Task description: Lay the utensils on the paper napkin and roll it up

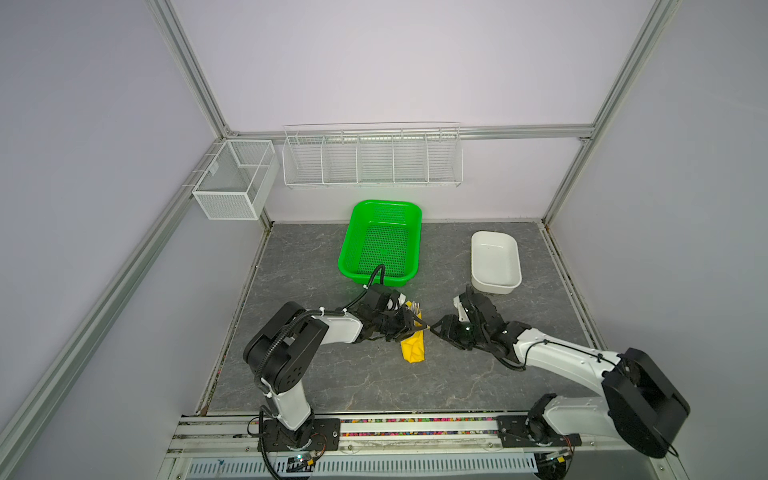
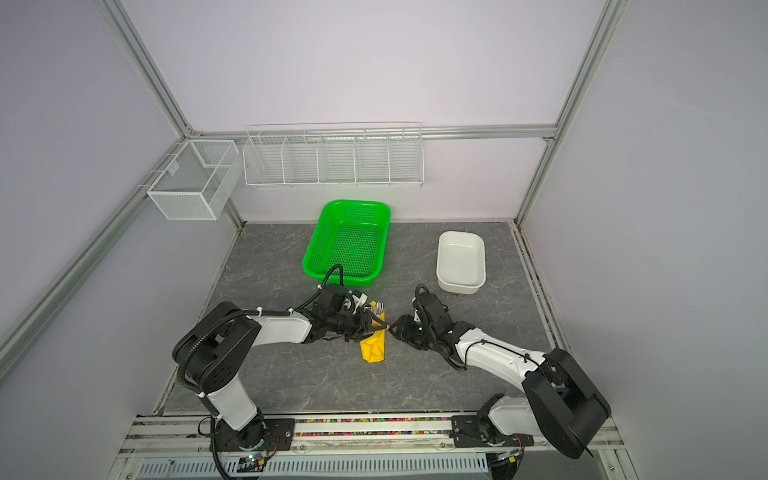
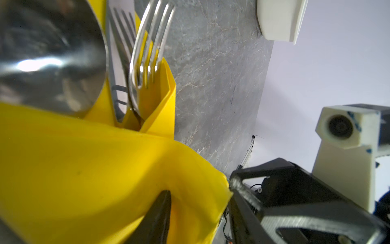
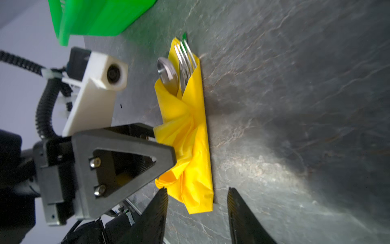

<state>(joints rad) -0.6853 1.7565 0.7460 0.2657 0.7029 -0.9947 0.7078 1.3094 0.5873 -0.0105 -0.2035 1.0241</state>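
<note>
The paper napkin point(image 1: 412, 351), rolled into a crumpled yellow bundle, lies on the grey worktop point(image 1: 332, 374) just in front of the green basket point(image 1: 347, 253), between the two arms. The utensils point(image 4: 179, 69) sit wrapped inside, with the fork point(image 4: 186, 61), the spoon point(image 4: 166, 72) and the knife point(image 3: 115, 69) poking out of the end nearest the basket. The left gripper point(image 4: 164, 143) has its fingers parted around the bundle's bunched middle, the paper brushing one tip. The right gripper point(image 4: 197, 190) hovers beside the roll with fingers released and grasping nothing. A white tub point(image 1: 494, 286) stands well apart.
</note>
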